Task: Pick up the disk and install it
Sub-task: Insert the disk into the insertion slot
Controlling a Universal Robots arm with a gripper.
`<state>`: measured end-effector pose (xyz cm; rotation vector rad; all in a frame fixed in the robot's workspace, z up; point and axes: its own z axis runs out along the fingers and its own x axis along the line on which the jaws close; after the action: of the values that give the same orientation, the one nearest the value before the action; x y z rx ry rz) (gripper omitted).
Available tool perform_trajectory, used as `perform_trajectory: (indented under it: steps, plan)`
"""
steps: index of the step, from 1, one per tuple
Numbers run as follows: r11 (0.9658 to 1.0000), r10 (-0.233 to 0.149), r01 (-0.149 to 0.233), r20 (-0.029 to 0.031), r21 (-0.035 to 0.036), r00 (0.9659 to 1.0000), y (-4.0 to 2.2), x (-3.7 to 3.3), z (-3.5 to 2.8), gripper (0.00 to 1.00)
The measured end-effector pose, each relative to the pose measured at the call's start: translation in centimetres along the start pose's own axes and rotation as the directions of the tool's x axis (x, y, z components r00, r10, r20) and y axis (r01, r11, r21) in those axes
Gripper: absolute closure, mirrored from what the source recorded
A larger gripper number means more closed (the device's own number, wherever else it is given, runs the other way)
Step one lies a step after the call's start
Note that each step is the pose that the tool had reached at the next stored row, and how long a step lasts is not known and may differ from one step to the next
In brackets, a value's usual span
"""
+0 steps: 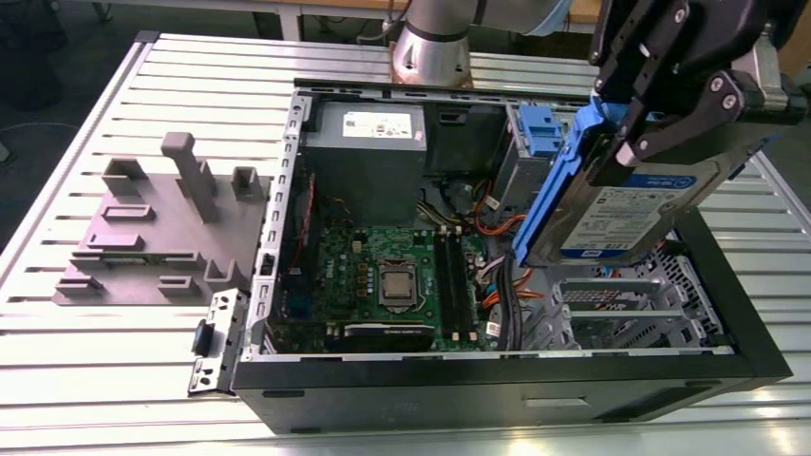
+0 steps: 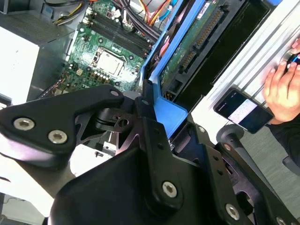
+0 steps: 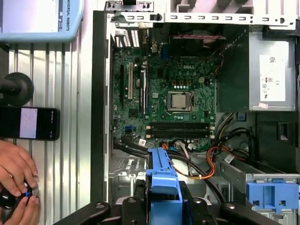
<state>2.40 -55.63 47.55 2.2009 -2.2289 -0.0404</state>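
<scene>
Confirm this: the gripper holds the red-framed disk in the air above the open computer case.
Not quite. The disk has a blue frame, not red, as the exterior view shows. The gripper does hold it above the open computer case.

The disk (image 1: 633, 209), at three o'clock in the exterior view, bears a white-and-blue label with small dark print. At twelve o'clock from the motherboard (image 1: 380, 275), the grey box (image 1: 367, 171) wears a white sticker (image 1: 380, 123) with rows of tiny marks. In the first wrist view a pale blue panel (image 3: 42, 16) carries a line of dark lettering along one edge. The motherboard there shows a small white logo above its processor.
</scene>
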Motion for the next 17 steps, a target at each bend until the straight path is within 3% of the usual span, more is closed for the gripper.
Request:
perform_trajectory:
  steps: [7,17]
  plan:
    - [1.0,0.001,-0.001,-0.0002,0.0,1.0,-0.45,0.6,0.17,0.64]
    - [1.0,0.002,-0.002,-0.0003,0.0,1.0,-2.0,0.8,0.54,0.64]
